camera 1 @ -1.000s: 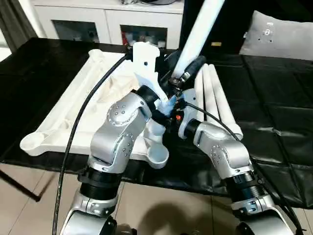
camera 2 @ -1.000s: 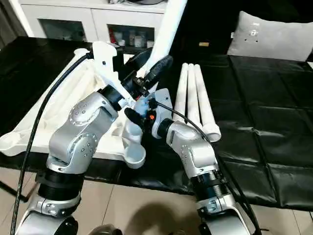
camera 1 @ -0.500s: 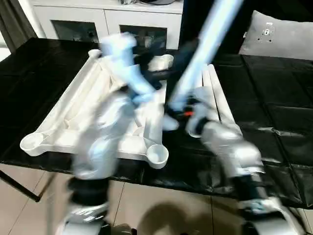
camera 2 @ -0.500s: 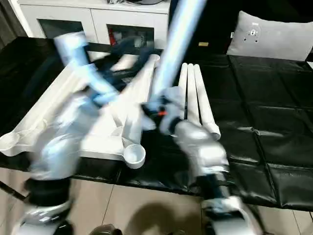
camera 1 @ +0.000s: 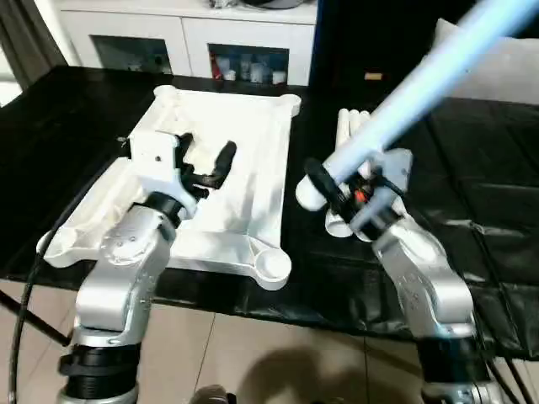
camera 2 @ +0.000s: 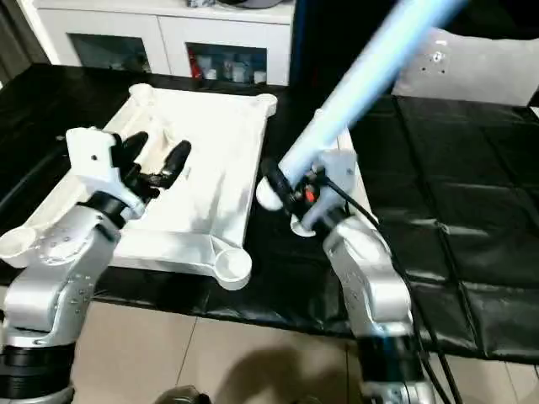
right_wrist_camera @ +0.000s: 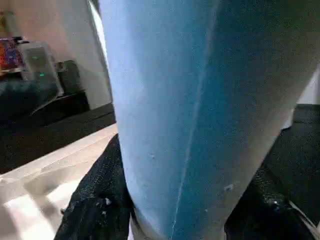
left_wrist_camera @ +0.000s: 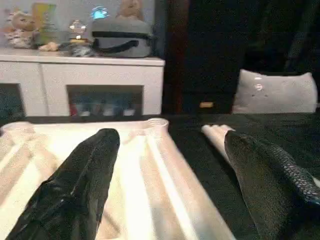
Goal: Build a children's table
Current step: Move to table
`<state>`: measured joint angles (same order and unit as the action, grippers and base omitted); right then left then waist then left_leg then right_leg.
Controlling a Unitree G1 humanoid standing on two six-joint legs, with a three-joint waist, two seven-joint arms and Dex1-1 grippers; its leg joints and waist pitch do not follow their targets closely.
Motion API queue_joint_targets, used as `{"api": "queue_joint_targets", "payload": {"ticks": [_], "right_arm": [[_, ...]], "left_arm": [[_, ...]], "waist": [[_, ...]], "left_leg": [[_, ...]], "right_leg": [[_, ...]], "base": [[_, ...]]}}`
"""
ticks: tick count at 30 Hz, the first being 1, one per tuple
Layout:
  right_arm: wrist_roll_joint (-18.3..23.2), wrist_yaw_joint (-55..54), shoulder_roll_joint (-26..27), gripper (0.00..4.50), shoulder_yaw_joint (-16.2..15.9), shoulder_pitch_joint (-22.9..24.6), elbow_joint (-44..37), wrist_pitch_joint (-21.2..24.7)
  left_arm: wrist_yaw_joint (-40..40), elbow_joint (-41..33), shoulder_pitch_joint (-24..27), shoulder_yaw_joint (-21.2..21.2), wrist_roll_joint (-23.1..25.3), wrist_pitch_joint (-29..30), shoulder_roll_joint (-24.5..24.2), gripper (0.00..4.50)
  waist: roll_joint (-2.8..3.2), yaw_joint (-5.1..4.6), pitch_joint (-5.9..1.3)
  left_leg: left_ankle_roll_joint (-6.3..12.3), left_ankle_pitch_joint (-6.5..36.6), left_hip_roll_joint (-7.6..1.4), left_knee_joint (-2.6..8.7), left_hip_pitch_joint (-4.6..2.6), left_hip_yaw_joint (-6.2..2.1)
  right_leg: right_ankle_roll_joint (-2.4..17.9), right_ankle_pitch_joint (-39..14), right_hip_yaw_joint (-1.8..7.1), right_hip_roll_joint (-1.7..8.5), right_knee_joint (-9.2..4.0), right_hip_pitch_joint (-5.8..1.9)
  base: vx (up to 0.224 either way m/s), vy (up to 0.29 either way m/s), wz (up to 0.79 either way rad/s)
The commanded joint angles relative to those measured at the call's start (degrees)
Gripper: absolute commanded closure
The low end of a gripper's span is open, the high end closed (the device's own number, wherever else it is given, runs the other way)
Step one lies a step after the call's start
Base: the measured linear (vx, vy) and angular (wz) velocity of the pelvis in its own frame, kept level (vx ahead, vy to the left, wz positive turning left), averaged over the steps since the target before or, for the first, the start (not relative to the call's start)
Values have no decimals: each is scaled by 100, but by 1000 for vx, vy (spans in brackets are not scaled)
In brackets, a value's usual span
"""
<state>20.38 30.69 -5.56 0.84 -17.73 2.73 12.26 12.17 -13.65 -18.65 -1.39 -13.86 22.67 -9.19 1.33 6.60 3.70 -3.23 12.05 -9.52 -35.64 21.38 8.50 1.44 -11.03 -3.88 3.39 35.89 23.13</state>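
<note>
On my left, my left jaws [camera 1: 206, 164] hang spread wide and empty above the upturned table top [camera 1: 244, 135], which lies ribbed side up on the black-covered desk [camera 1: 472, 194] with its round sockets at the corners; the near right socket [camera 1: 271, 267] sits at the desk's front edge, open and unfilled. Moving right, the spare legs [camera 1: 349, 126] lie side by side on the desk just beside the top's right edge, partly hidden by my other arm. My right jaws [camera 1: 341, 189] are clamped around one table leg [camera 1: 421, 80] near its thick end, the leg slanting up and away to the right, its butt hanging over the dark gap between the top and the spare legs. The step in hand, as I judge it, is seating this leg in a corner socket, most likely that near right one. To do it well I need to swing the leg closer to upright so its butt points squarely down into the socket, line it up over the ring before lowering, and press along the leg's own axis, not at a slant, or it may jam on the rim or skid the top along the desk. My free left jaws could come down on the top's rim to steady it while I push.
</note>
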Motion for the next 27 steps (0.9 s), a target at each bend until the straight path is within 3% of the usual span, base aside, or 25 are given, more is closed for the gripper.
{"api": "queue_joint_targets", "payload": {"ticks": [1, 3, 6, 7, 11, 13, 14, 16, 21, 25, 27], "right_arm": [[-100, 189, -36, 260, -235, -29, 40, -217], [-346, 261, -60, 260, -475, -75, 176, -383], [-477, 257, 26, 260, -622, -208, 249, -412], [-488, 275, 28, 260, -642, -228, 271, -415], [-776, 274, -23, 260, -823, -386, 623, -567], [-824, 227, -17, 260, -834, -459, 745, -609], [-829, 224, -16, 260, -833, -470, 762, -622], [-858, 210, -23, 260, -820, -504, 808, -671], [-941, 142, -57, 260, -782, -570, 964, -751], [-1000, 105, -72, 260, -779, -593, 1061, -813], [-1039, 24, -87, 260, -741, -609, 1119, -872]], "left_arm": [[93, 4, -242, 183, 1, -56, 24, 64], [170, 255, -442, 337, 147, -151, 48, 64], [276, 496, -834, 551, 254, -214, 116, 64], [302, 514, -885, 566, 241, -220, 136, 64], [611, 557, -1098, 836, 252, -327, 150, 64], [852, 404, -1080, 996, 132, -299, 135, 64], [887, 381, -1075, 1018, 110, -295, 135, 64], [1010, 279, -1042, 1099, 25, -281, 141, 64], [1305, 124, -967, 1281, -91, -320, 125, 64], [1335, 147, -936, 1251, -92, -322, 133, 64], [1194, 250, -939, 1116, -27, -299, 131, 64]], "waist": [[53, 10, -397], [4, -8, -381], [3, 0, -399], [47, -2, -407], [47, -17, -427], [51, -5, -429], [84, -14, -424], [78, -11, -419], [81, -21, -410], [111, -29, -409], [85, -41, -414]], "left_leg": [[67, 801, -323, 482, -3, -99], [65, 879, -300, 482, 7, -87], [51, 787, -305, 474, 3, -95], [40, 735, -309, 471, 7, -106], [62, 587, -305, 441, -1, -94], [69, 590, -314, 444, 4, -95], [58, 642, -320, 446, 1, -97], [59, 695, -327, 450, 0, -94], [52, 801, -318, 457, -4, -91], [44, 815, -322, 458, -4, -97], [39, 792, -321, 455, -4, -94]], "right_leg": [[895, -1060, 322, 491, -436, -300], [830, -1217, 325, 485, -476, -305], [784, -1211, 331, 497, -464, -312], [816, -1078, 329, 500, -444, -318], [1019, -582, 322, 485, -402, -329], [1063, -550, 324, 502, -392, -341], [1105, -550, 322, 500, -398, -337], [1156, -527, 325, 500, -392, -347], [1107, -758, 324, 496, -413, -355], [1093, -756, 322, 488, -411, -348], [1111, -697, 322, 485, -403, -353]], "base": [[0, 0, 0], [0, 0, 0], [0, 0, 0], [0, 0, 0], [0, 0, 0], [0, 0, 0], [0, 0, 0], [0, 0, 0], [0, 0, 0], [0, 0, 0], [0, 0, 0]]}}
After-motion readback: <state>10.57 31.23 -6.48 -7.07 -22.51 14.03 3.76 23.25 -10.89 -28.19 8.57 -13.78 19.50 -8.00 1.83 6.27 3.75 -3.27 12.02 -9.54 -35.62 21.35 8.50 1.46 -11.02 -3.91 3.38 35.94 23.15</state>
